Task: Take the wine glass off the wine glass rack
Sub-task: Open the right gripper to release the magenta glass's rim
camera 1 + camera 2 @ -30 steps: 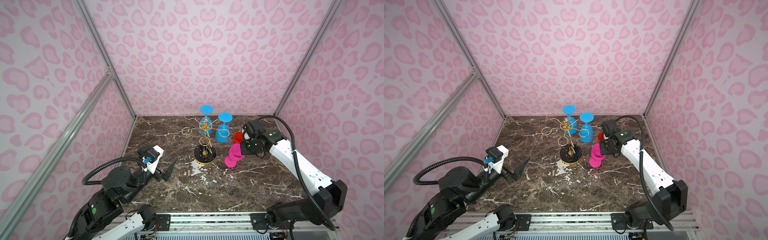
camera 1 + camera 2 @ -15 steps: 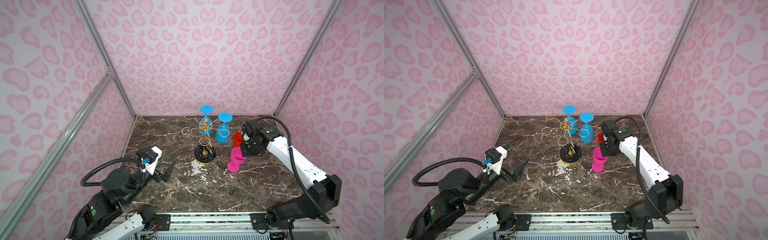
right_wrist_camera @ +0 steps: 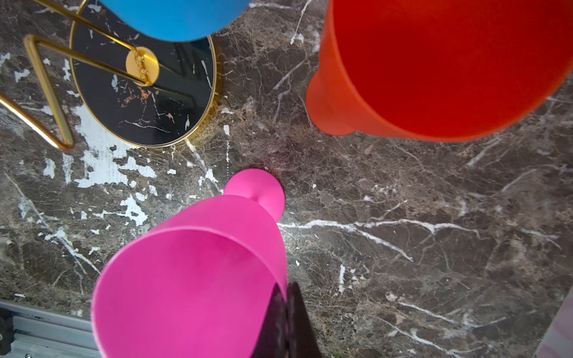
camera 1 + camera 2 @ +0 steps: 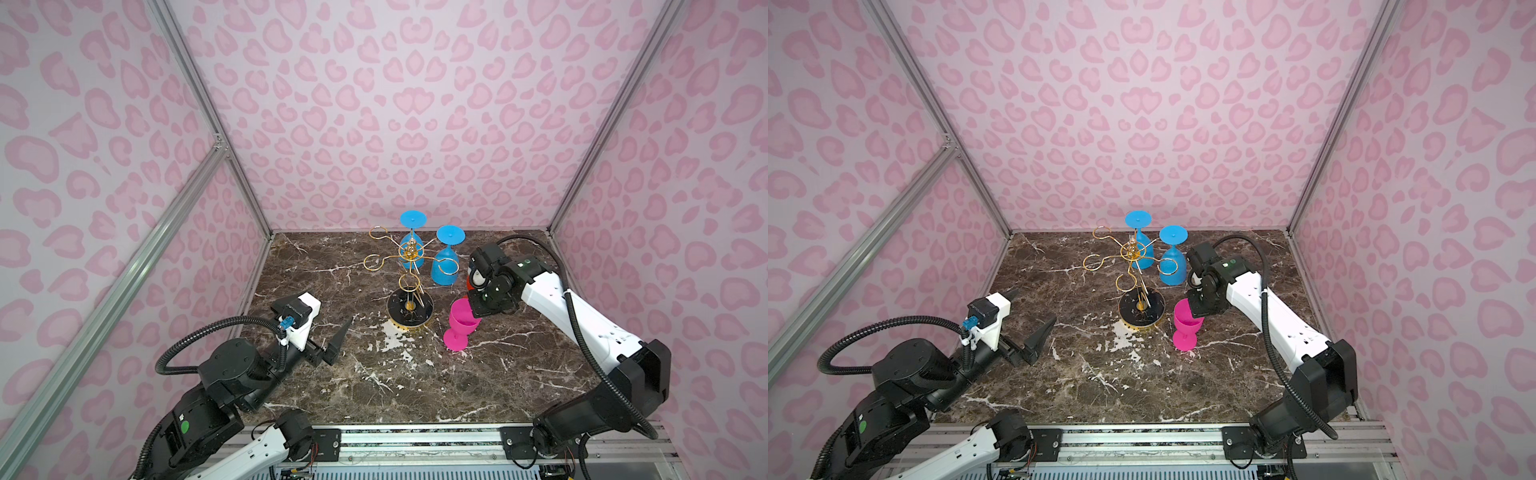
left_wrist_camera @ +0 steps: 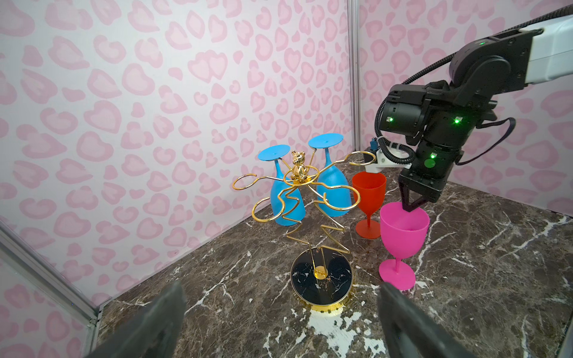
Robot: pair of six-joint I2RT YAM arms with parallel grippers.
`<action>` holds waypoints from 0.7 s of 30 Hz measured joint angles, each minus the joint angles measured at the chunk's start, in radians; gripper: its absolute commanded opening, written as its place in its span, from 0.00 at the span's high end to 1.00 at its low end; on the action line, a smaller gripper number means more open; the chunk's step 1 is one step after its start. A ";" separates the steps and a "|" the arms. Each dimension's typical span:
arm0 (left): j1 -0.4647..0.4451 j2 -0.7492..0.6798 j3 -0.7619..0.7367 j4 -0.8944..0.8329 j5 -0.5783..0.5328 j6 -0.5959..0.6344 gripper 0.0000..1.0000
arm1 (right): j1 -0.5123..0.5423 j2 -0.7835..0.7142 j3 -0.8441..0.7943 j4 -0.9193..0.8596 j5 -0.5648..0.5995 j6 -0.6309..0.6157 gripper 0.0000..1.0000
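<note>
Upright pink wine glass [image 4: 460, 323] just beside the round black base of the gold-wire wine glass rack [image 4: 399, 309].

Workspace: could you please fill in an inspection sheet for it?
Surface: dark marble table, worn white patches.
Job's things: wine glass rack upright, two blue glasses hanging upside down on it; pink glass and red glass upright beside it.
Clutter: nothing seen.
Grippers: left gripper open, apart from everything; right gripper, jaws shut on the pink glass's rim.
Cables: black hose looped along each arm.
Surroundings: pink heart-patterned walls, metal frame posts.
</note>
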 measured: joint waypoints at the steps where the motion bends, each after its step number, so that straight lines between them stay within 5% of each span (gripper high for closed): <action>1: 0.000 0.000 0.000 0.000 0.000 0.000 0.02 | 0.000 0.001 0.002 0.001 0.000 0.000 1.00; 21: 0.000 0.000 0.000 0.000 0.000 -0.005 0.02 | -0.102 -0.002 0.016 -0.043 0.022 -0.032 1.00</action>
